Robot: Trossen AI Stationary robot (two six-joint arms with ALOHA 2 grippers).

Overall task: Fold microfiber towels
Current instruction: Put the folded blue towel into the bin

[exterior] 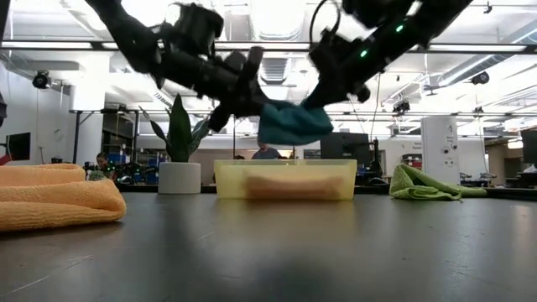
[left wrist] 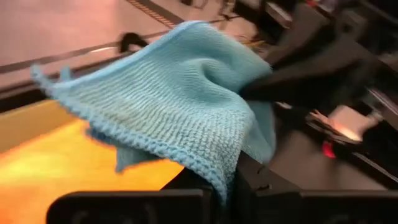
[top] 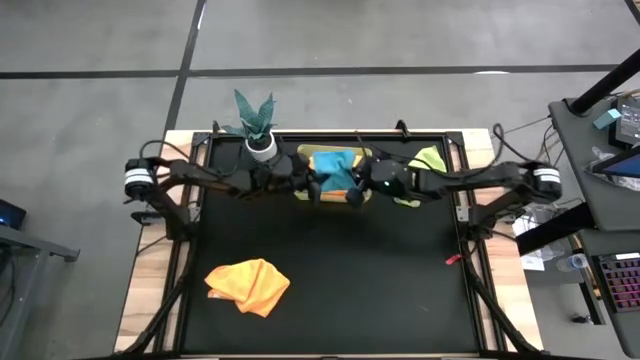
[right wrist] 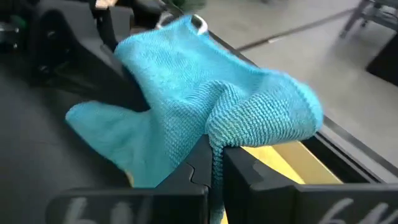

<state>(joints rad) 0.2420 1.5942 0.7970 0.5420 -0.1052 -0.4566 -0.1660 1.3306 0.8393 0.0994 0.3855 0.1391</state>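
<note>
Both arms are meeting at the far middle of the bench point(top: 330, 270), above the translucent yellow bin point(exterior: 285, 179), and each is pinching an edge of the teal blue towel point(exterior: 292, 122). The left gripper point(left wrist: 227, 186) is clenched on one edge of the cloth, with the fabric draping over its fingers; the right gripper point(right wrist: 214, 168) is likewise clamped on another edge, the cloth bunching just above its closed fingertips. In the low view the towel is hanging clear of the bin, so it is being carried in the air rather than resting on anything. Holding it by two separate edges looks like a way of spreading it flat before laying it on the open dark surface nearer the camera, where there is room to fold.

An orange-yellow towel point(top: 248, 286) is lying crumpled at the near left of the bench, well apart from the arms. The lime green towel point(top: 428, 160) is sitting at the far right, just beside the bin. Something orange or pink is showing through the bin's wall, probably more cloths waiting; which ones cannot be told. A potted plant point(top: 256, 122) is standing at the far left edge
</note>
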